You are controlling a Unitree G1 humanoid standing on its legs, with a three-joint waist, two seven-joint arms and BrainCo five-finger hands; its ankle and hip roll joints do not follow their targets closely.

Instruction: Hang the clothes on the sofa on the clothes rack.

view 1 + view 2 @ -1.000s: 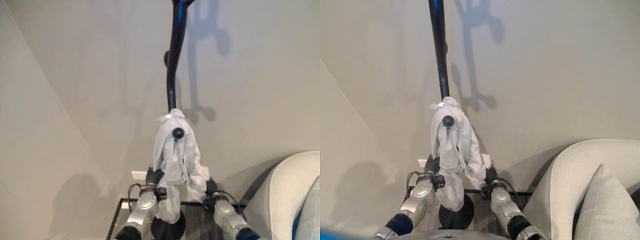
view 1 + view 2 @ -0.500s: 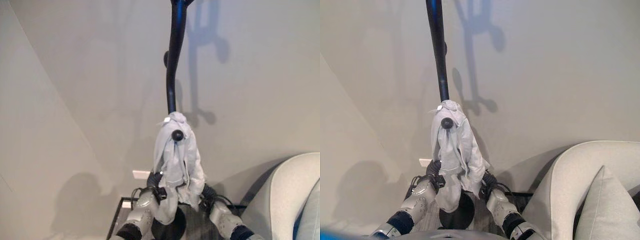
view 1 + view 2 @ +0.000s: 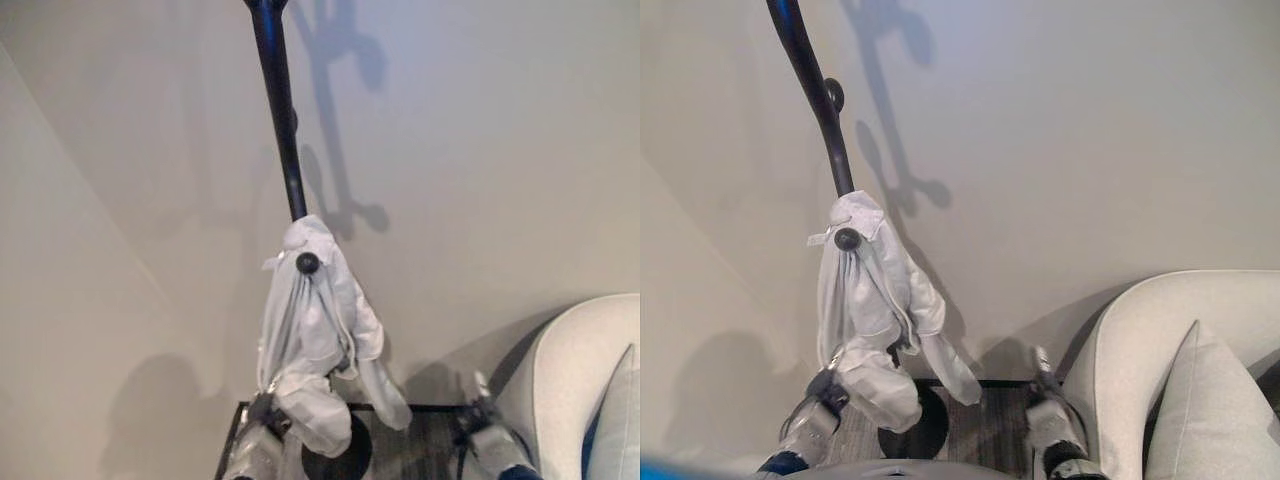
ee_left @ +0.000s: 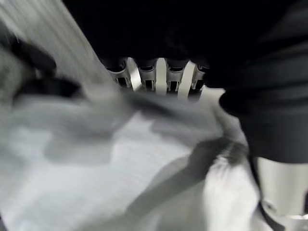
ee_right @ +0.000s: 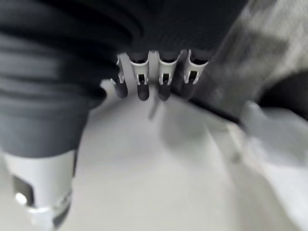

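A white garment (image 3: 315, 330) hangs from a black knob hook (image 3: 307, 262) on the black clothes rack pole (image 3: 283, 130). Its lower end bunches just above the rack's round base (image 3: 915, 432). My left hand (image 3: 257, 420) sits at the garment's lower left edge, and pale cloth (image 4: 110, 159) lies right against it in the left wrist view. My right hand (image 3: 1045, 385) is off to the right, apart from the garment and next to the sofa. It holds nothing, and its fingers (image 5: 144, 77) are relaxed.
A pale grey sofa arm (image 3: 1160, 340) with a cushion (image 3: 1220, 420) stands at the right. Plain walls meet in a corner behind the rack. A dark mat (image 3: 420, 440) lies under the rack base.
The rack pole has tipped to the left. My right hand has let go of the garment and drawn away to the right, towards the sofa. The garment's right sleeve now hangs free.
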